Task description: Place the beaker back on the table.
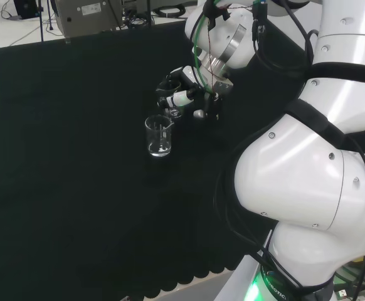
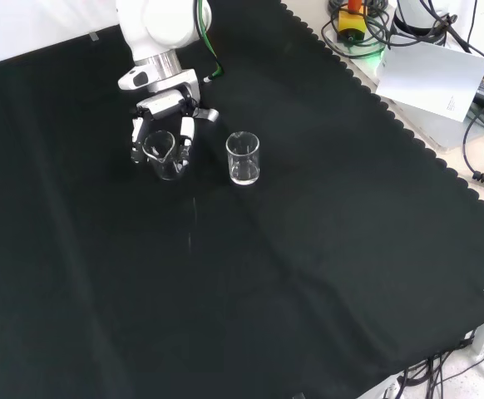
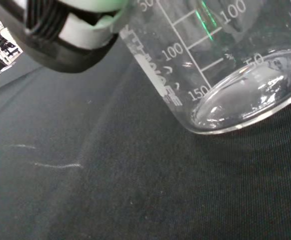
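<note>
A clear glass beaker (image 2: 165, 158) with a printed scale sits between the fingers of my black and white hand (image 2: 167, 105), which is shut on it from above. In the head view the hand (image 1: 189, 95) holds this beaker (image 1: 174, 108) low over the black cloth. The wrist view has the beaker (image 3: 225, 65) close up and tilted in the picture, its base at or just above the cloth, with a finger (image 3: 70, 30) beside it. Whether the base touches the cloth I cannot tell.
A second clear beaker (image 2: 243, 158) stands upright on the cloth close beside the held one, nearer the camera in the head view (image 1: 158, 135). The arm's white links (image 1: 308, 175) rise at the right. Paper (image 2: 433, 75) and cables lie beyond the cloth's scalloped edge (image 2: 375, 108).
</note>
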Motion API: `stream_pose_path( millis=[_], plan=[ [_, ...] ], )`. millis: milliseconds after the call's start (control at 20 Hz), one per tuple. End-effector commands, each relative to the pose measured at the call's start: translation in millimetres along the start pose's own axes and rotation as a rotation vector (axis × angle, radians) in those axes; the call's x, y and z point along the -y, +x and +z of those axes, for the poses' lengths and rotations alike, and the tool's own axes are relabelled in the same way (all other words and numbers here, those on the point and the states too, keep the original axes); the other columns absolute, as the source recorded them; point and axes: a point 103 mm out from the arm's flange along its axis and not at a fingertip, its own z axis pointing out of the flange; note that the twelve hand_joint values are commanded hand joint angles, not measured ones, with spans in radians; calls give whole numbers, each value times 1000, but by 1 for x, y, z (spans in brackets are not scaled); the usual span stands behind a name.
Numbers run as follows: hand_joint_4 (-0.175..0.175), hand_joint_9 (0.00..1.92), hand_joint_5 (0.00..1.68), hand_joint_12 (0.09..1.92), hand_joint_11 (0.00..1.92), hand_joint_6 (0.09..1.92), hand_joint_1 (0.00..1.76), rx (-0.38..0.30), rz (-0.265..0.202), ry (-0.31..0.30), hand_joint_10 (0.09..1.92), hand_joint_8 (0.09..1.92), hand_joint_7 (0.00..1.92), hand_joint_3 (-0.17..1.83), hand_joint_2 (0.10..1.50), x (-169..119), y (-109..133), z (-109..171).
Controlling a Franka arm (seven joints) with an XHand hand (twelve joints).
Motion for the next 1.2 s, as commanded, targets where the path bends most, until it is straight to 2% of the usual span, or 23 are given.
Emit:
stream_pose_path(
  millis=[50, 100, 200, 250, 350, 600, 850, 1000, 1200],
  plan=[
    [52, 1493, 1339, 688, 1310, 368, 1280, -16, 2, 16, 87, 87, 1538, -130, 1023, 4, -2, 3],
    [54, 1472, 1308, 736, 1267, 421, 1274, -25, -5, 23, 87, 174, 1461, -82, 1012, 4, -1, 3],
    [38, 1329, 1077, 874, 1046, 495, 1161, -39, -16, 34, 87, 389, 1142, -55, 996, 7, 0, 4],
    [32, 1244, 956, 955, 918, 551, 1118, -36, -19, 41, 87, 476, 980, -67, 994, 8, 1, 5],
    [27, 1128, 800, 1077, 745, 657, 1071, -20, -25, 49, 87, 604, 789, -124, 1013, 11, 1, 6],
    [32, 1040, 696, 1186, 585, 721, 1036, -5, -27, 45, 87, 662, 678, -175, 1023, 19, 1, 4],
    [20, 970, 569, 1248, 470, 725, 996, 6, -31, 44, 87, 658, 600, -175, 990, 24, 3, -3],
    [7, 929, 468, 1274, 411, 685, 967, 16, -31, 63, 87, 656, 547, -175, 954, 25, 6, -5],
    [9, 879, 406, 1320, 340, 613, 944, 31, -2, 117, 87, 665, 488, -175, 929, 24, 7, -7]
  ],
)
